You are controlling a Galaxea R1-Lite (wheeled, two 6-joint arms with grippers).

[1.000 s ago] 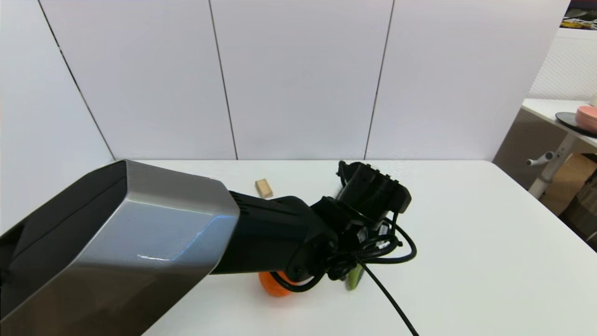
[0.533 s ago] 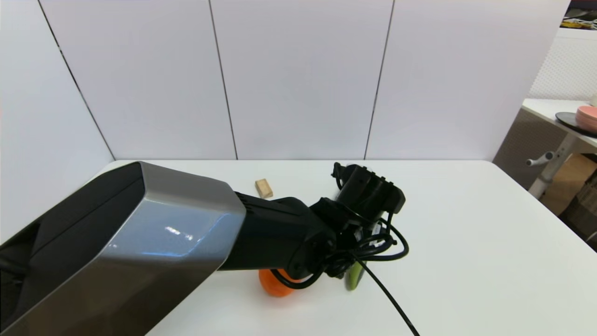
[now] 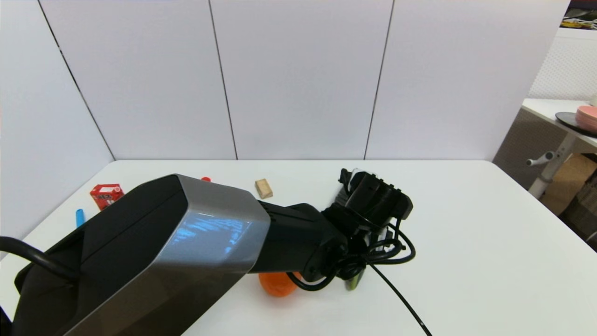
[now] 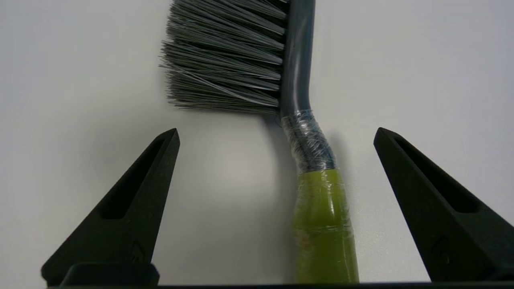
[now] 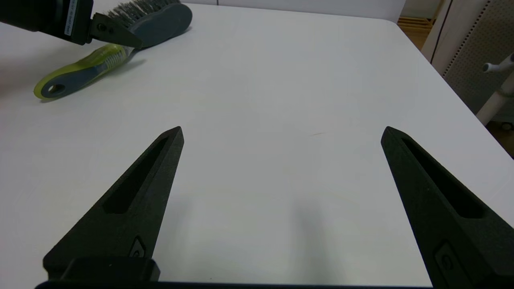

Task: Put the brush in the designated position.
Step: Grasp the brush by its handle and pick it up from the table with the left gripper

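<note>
Left hand (image 4: pixel 276 132) over brush (image 4: pixel 299 132)
Fingers spread astride the handle, brush flat on the counter (image 5: pixel 281 100); right hand (image 5: pixel 281 132) spread, idle.

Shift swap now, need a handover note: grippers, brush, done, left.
Left gripper: open, above the brush, fingers either side of its handle, not gripping.
Right gripper: open, holding nothing, over bare table to the brush's right.
Brush lies flat on the table, mid-table.
Whether that is the designated position cannot be told: no marker.
Left: lower the left gripper, grasp the brush.
</note>
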